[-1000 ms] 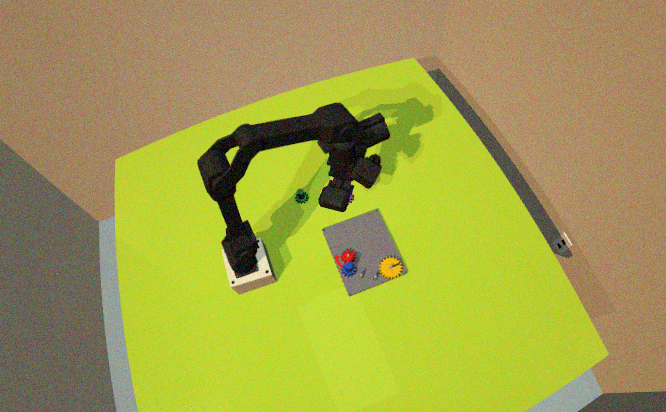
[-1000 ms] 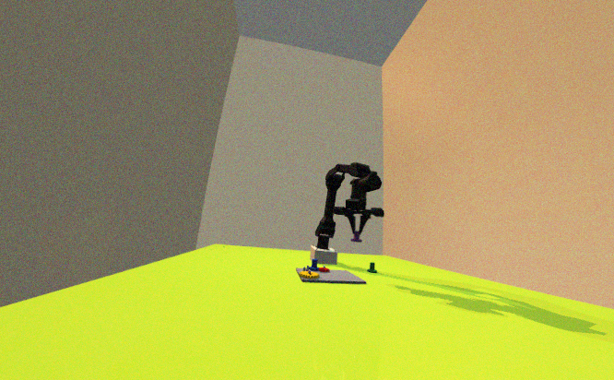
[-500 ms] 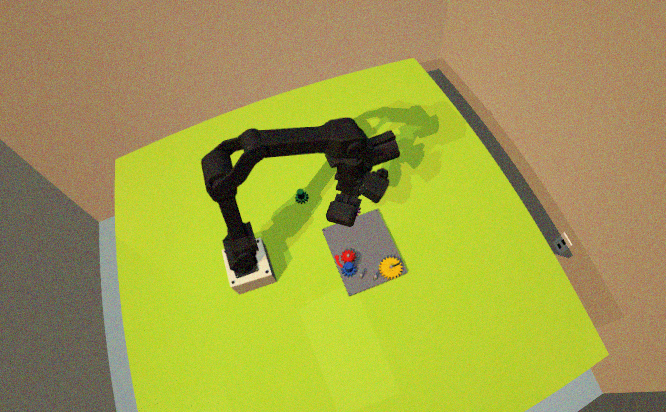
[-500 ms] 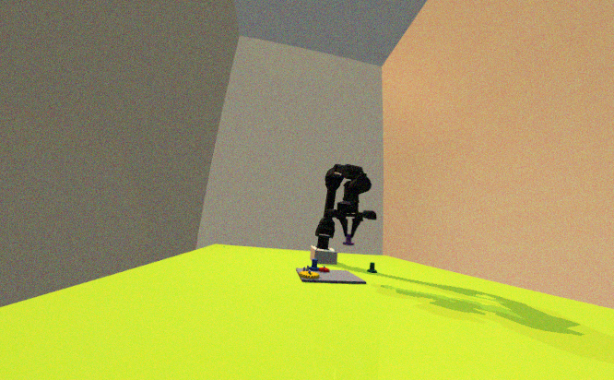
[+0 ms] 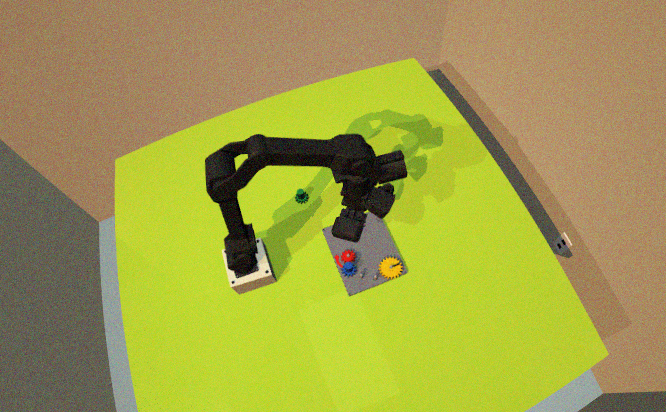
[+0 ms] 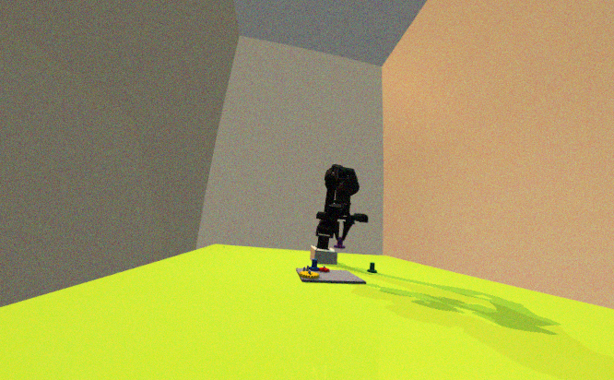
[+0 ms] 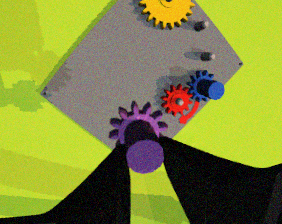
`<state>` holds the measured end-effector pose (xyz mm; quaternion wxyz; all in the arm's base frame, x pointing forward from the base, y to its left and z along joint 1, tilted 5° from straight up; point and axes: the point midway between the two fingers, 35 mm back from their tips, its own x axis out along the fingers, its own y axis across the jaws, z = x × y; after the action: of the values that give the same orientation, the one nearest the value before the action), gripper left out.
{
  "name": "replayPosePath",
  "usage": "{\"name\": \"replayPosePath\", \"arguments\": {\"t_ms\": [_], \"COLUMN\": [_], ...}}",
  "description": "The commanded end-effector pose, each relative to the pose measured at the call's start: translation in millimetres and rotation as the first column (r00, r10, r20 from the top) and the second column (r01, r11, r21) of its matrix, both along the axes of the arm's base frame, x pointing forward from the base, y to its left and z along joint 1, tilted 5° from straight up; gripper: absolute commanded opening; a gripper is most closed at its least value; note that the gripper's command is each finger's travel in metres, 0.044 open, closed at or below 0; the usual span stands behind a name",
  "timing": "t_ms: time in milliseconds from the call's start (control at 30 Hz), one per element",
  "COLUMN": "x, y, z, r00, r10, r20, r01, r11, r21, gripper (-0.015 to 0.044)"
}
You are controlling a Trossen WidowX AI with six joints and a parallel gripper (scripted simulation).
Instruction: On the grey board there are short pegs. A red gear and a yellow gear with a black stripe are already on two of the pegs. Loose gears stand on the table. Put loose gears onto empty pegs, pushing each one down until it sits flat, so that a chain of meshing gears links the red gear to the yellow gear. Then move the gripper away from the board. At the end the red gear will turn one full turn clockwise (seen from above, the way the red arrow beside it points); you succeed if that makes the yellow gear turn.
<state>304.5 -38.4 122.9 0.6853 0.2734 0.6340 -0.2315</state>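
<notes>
My gripper is shut on the purple gear by its post and holds it in the air above the near corner of the grey board. The red gear sits on the board. The blue gear is right beside it, its teeth at the red gear's. The yellow gear sits farther off. Two empty pegs stand between blue and yellow. In the top view the arm hides the purple gear.
A dark green gear stands on the table off the board, on the arm's side. The arm's white base is beside the board. The red arrow is printed beside the red gear.
</notes>
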Motion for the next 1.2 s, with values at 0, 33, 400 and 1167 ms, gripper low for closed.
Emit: {"name": "replayPosePath", "arguments": {"t_ms": [0, 33, 400, 1167], "x": [-1, -1, -6, -22], "y": [-8, -10, -34, -82], "z": [-5, -6, -17, -39], "r00": [1.0, 1.0, 1.0, 1.0], "r10": [0.003, 0.003, 0.004, 0.006], "r20": [0.0, 0.0, 0.0, 0.002], "r01": [-0.003, -0.003, -0.004, -0.006], "r11": [1.0, 1.0, 1.0, 1.0], "r21": [0.003, 0.003, 0.003, 0.003], "gripper": [0.0, 0.0, 0.0, 0.0]}}
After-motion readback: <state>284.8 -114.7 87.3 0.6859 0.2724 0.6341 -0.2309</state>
